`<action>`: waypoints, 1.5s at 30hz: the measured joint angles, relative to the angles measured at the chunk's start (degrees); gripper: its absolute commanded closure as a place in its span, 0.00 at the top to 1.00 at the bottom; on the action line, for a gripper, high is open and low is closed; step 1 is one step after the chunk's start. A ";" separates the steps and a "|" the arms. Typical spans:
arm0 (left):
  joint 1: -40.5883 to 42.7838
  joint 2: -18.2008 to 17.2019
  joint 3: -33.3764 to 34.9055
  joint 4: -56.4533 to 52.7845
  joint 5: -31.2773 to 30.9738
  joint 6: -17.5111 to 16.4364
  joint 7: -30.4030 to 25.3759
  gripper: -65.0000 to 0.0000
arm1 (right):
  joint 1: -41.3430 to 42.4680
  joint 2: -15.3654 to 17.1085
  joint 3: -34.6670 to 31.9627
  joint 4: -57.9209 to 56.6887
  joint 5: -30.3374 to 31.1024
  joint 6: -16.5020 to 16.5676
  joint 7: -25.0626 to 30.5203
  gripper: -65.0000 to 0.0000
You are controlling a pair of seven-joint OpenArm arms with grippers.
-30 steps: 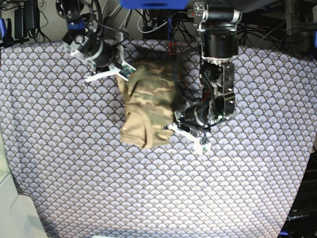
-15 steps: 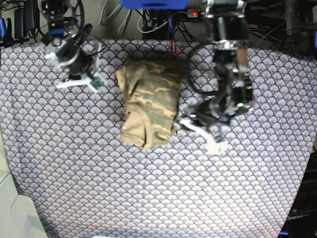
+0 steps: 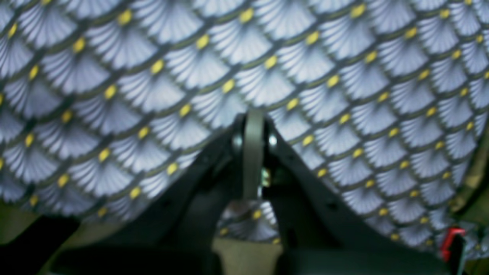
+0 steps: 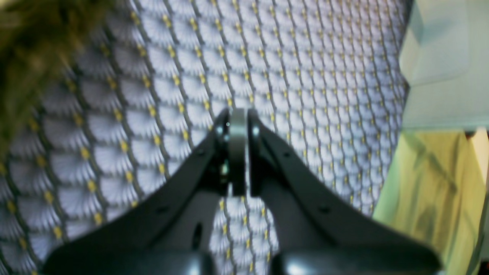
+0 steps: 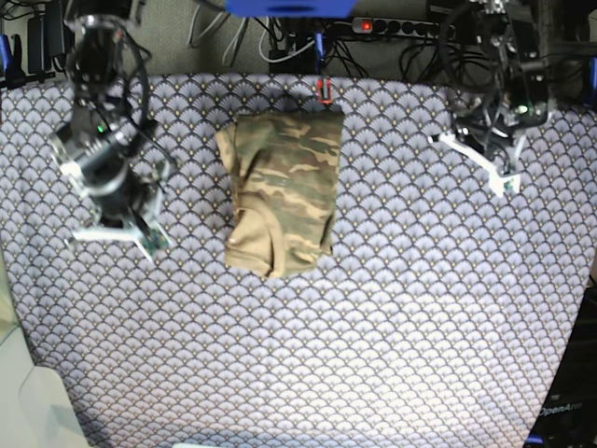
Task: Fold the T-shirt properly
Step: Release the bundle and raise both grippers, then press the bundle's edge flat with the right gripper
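Observation:
The T-shirt (image 5: 284, 191) lies folded into a compact upright rectangle on the purple scallop tablecloth (image 5: 373, 327), a little behind the middle. Neither gripper touches it. My right gripper (image 5: 119, 229) hovers over the cloth well to the shirt's left, its jaws shut and empty, as the right wrist view shows (image 4: 237, 118). A blurred edge of the T-shirt (image 4: 23, 46) fills that view's top left corner. My left gripper (image 5: 478, 157) is at the far right near the back edge. It is also shut on nothing (image 3: 253, 122), with only tablecloth under it.
A power strip (image 5: 401, 26) and cables run behind the table's back edge. A small red clip (image 5: 324, 89) sits at that edge just behind the shirt. A pale container (image 5: 28, 401) stands off the front left corner, its pale wall (image 4: 439, 57) also showing in the right wrist view.
Both arms have pulled away from the shirt. The right one swung left and toward the front; the left one moved to the far right and back. The shirt stayed in place.

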 measured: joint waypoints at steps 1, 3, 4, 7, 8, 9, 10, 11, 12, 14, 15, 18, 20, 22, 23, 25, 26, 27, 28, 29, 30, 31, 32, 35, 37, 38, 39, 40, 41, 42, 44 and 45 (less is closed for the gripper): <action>0.35 0.24 -0.72 0.39 -0.02 -0.24 0.04 0.00 | 1.31 0.07 -1.62 0.04 0.17 0.00 -0.52 0.00; 1.05 0.59 -1.36 1.07 -0.02 -0.22 -0.02 0.00 | 3.23 0.02 -5.03 0.04 0.00 0.00 -4.09 0.00; 1.36 0.61 -1.36 1.20 -0.04 -0.22 0.00 0.00 | 3.93 -0.28 -6.62 0.02 0.24 0.00 -4.52 0.00; 1.40 0.76 -1.33 1.18 -0.22 -0.26 0.20 0.00 | 5.92 -2.58 -9.94 0.02 0.04 0.00 -5.18 0.00; 1.49 0.76 -1.33 1.18 -0.33 -0.26 0.17 0.00 | 6.14 -3.06 -10.95 0.02 0.22 0.00 -5.14 0.00; 1.79 0.74 -1.33 1.18 -0.28 -0.52 0.15 0.00 | 6.12 -3.63 -11.96 0.02 0.17 0.00 -5.25 0.00; 2.01 0.70 -1.36 1.18 -0.24 -0.46 0.17 0.00 | 6.01 -4.24 -13.20 0.00 0.04 0.00 -6.12 0.00; 2.29 0.66 -1.40 1.18 -0.24 -0.46 0.22 0.00 | 5.88 -4.83 -14.51 0.00 -0.46 -0.02 -6.43 0.00; 2.40 0.66 -1.46 1.18 -0.15 -0.44 0.22 0.00 | 5.77 -5.46 -15.85 0.00 -0.22 0.00 -6.29 0.00; 2.32 0.66 -1.46 1.18 -0.04 -0.46 0.20 0.00 | 5.70 -6.32 -18.23 -1.01 0.28 0.00 -5.01 0.00; 2.25 0.63 -1.44 1.18 -0.04 -0.46 0.17 0.00 | 5.86 -6.51 -18.91 -2.12 0.31 0.00 -4.90 0.00; 2.23 0.63 -1.46 1.18 0.04 -0.44 0.22 0.00 | 6.01 -6.93 -19.56 -6.03 0.13 0.00 -4.85 0.00; 2.23 0.61 -1.49 1.18 -0.02 -0.46 0.20 0.00 | 6.91 -6.91 -20.00 -8.94 0.11 0.00 -2.82 0.00; 2.34 0.63 -1.49 1.18 0.02 -0.44 0.22 0.00 | 8.48 -6.97 -20.31 -12.41 0.26 0.02 -0.70 0.00; 2.34 0.63 -1.49 1.18 0.00 -0.44 0.22 0.00 | 9.11 -6.97 -20.28 -13.88 0.20 0.00 -0.26 0.00; 2.23 0.59 -1.49 1.18 -0.02 -0.46 0.20 0.00 | 10.69 -6.95 -19.87 -17.38 -0.09 0.00 0.79 0.00; 2.23 0.57 -1.49 1.18 0.00 -0.44 0.20 0.00 | 11.41 -6.95 -19.87 -18.97 -0.20 0.00 1.62 0.00; 2.25 0.52 -1.49 1.18 0.02 -0.44 0.24 0.00 | 11.87 -6.95 -19.87 -20.24 -0.33 0.00 2.12 0.00; 2.25 0.48 -1.49 1.18 0.02 -0.44 0.26 0.00 | 12.63 -6.97 -19.74 -21.75 -0.13 0.00 3.26 0.00; 2.23 0.48 -1.49 1.18 0.00 -0.42 0.20 0.00 | 13.31 -7.13 -19.26 -22.93 0.26 0.02 3.67 0.00; 2.21 0.48 -1.49 1.18 0.00 -0.42 0.20 0.00 | 13.86 -7.26 -18.82 -23.91 -0.11 0.02 4.15 0.00; 2.21 0.46 -1.49 1.18 -0.02 -0.39 0.22 0.00 | 14.51 -7.23 -18.67 -25.29 -0.35 0.00 4.83 0.00; 2.21 0.48 -1.49 1.18 0.00 -0.39 0.22 0.00 | 15.37 -7.23 -18.62 -27.02 -0.37 0.00 5.64 0.00; 2.16 0.46 -1.49 1.18 -0.02 0.00 0.20 0.00 | 16.83 -7.26 -18.62 -31.17 -0.17 0.00 7.50 0.00; 2.21 0.39 -1.49 1.18 0.00 0.00 0.22 0.00 | 17.46 -7.26 -18.62 -34.01 -0.28 0.00 8.83 0.00; 2.25 0.28 -1.49 1.18 0.00 0.00 0.24 0.00 | 17.49 -7.28 -18.62 -35.21 -0.37 -0.02 9.66 0.00; 2.19 0.15 -1.49 1.18 0.02 0.00 0.26 0.00 | 17.62 -7.28 -18.62 -36.39 -0.39 0.00 10.69 0.00; 2.16 0.11 -1.49 1.18 0.00 0.00 0.20 0.00 | 17.62 -7.54 -18.56 -37.18 -0.39 -0.02 11.10 0.00; 2.08 0.15 -1.49 1.18 0.00 0.00 0.20 0.00 | 17.64 -7.82 -18.51 -37.99 -0.42 -0.02 11.65 0.00; 2.08 0.15 -1.49 1.18 -0.02 0.00 0.22 0.00 | 17.70 -8.17 -18.51 -38.88 -0.57 -0.07 12.37 0.00; 2.03 0.15 -1.49 1.18 0.00 0.00 0.22 0.00 | 17.77 -8.92 -18.56 -40.89 -0.52 -0.22 13.81 0.00; 2.03 0.13 -1.49 1.18 0.00 0.00 0.22 0.00 | 17.75 -9.16 -18.60 -41.70 -0.37 -0.22 14.75 0.00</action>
